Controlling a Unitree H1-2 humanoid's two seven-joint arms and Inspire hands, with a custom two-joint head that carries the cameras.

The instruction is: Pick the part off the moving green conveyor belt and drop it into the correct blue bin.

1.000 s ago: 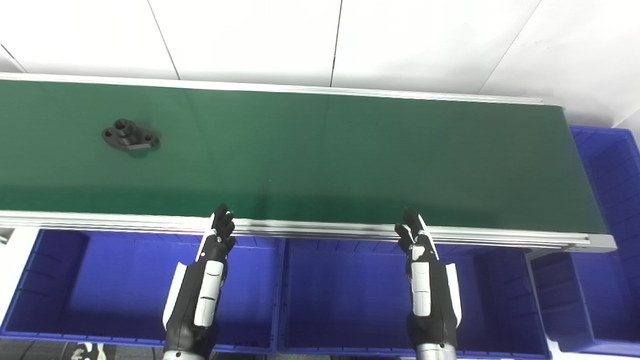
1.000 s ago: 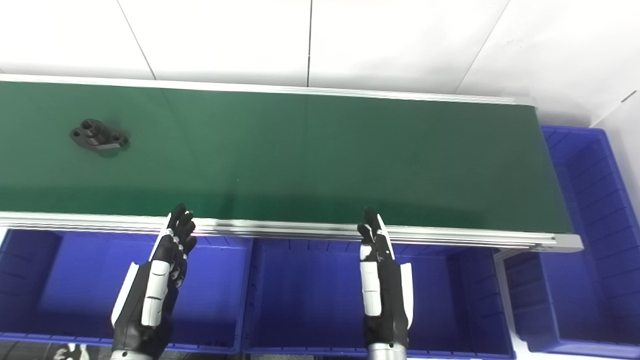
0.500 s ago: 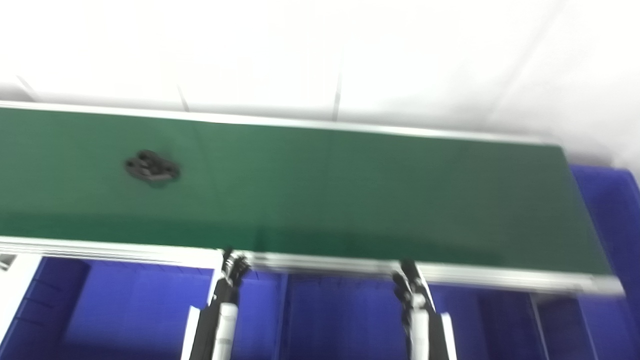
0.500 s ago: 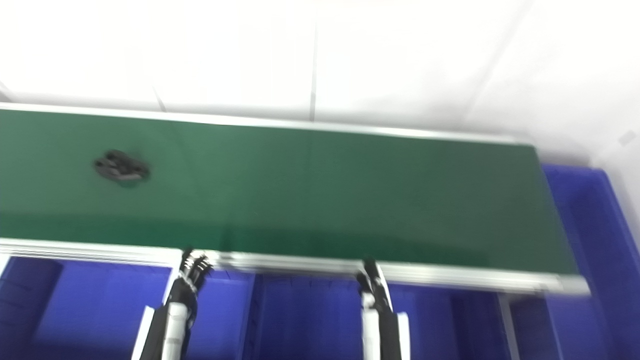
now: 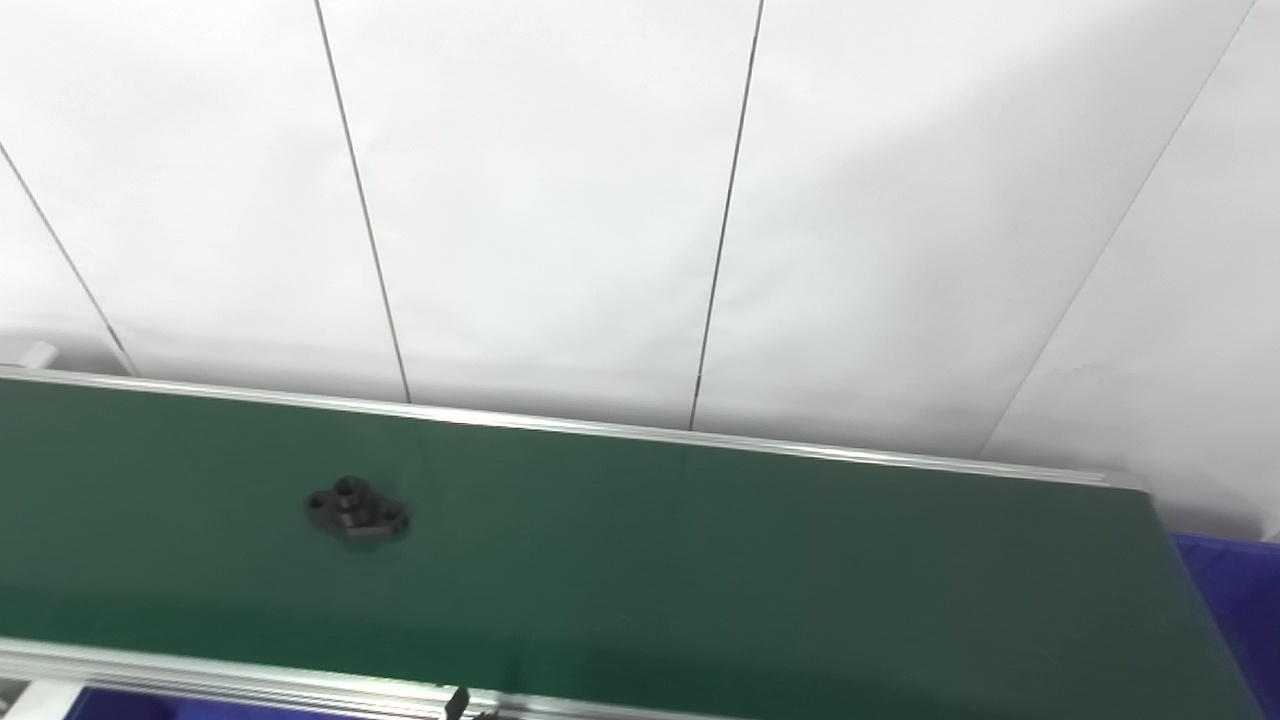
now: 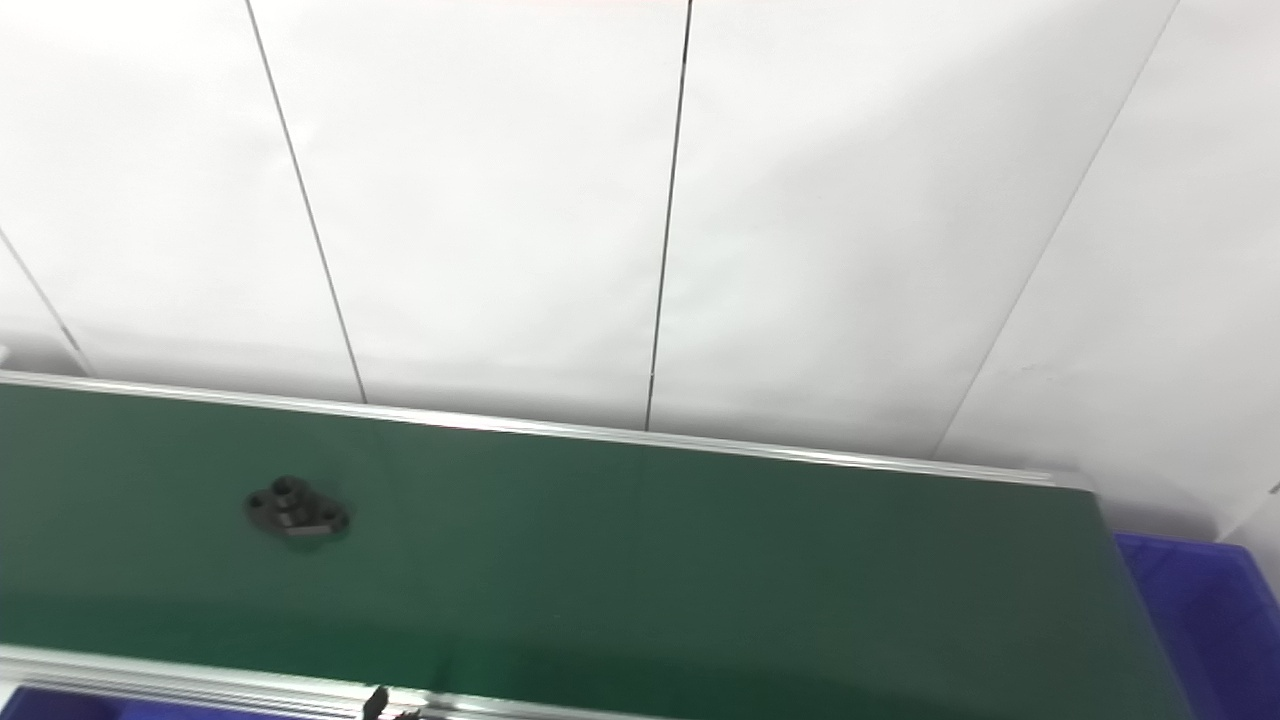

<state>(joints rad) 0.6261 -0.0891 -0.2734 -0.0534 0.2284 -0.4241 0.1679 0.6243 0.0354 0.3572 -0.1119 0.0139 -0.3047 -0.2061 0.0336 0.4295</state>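
Only the dark fingertips of the left hand (image 5: pixel 457 701) show, poking up at the bottom edge over the near aluminium rail (image 5: pixel 200 680) of the conveyor. In the right eye view the same fingertips (image 6: pixel 378 700) appear a little further left along that rail. So little of the hand is in view that I cannot tell whether it is spread or closed. The right hand is outside both pictures.

The black part (image 5: pixel 357 511) lies flat on the green conveyor belt (image 5: pixel 750 580), ahead of the left hand's fingertips and off to their left, well apart from them. It is a small flanged piece with a raised round boss in the middle and a hole in each ear. Nothing touches it, and open belt lies between it and the fingertips.

The two views differ mostly at the edges. The right eye view shows more of the blue bin (image 6: pixel 1205 610) past the belt's far right end, far to the right of the left hand, while the left eye view catches only a narrow strip of it (image 5: pixel 1230 600). The left eye view also shows a sliver of blue below the near rail at the bottom left corner.

Behind the belt runs the far rail (image 5: pixel 700 440), and above it a white panelled wall (image 5: pixel 550 200) with thin dark seams fills the upper half of both pictures.
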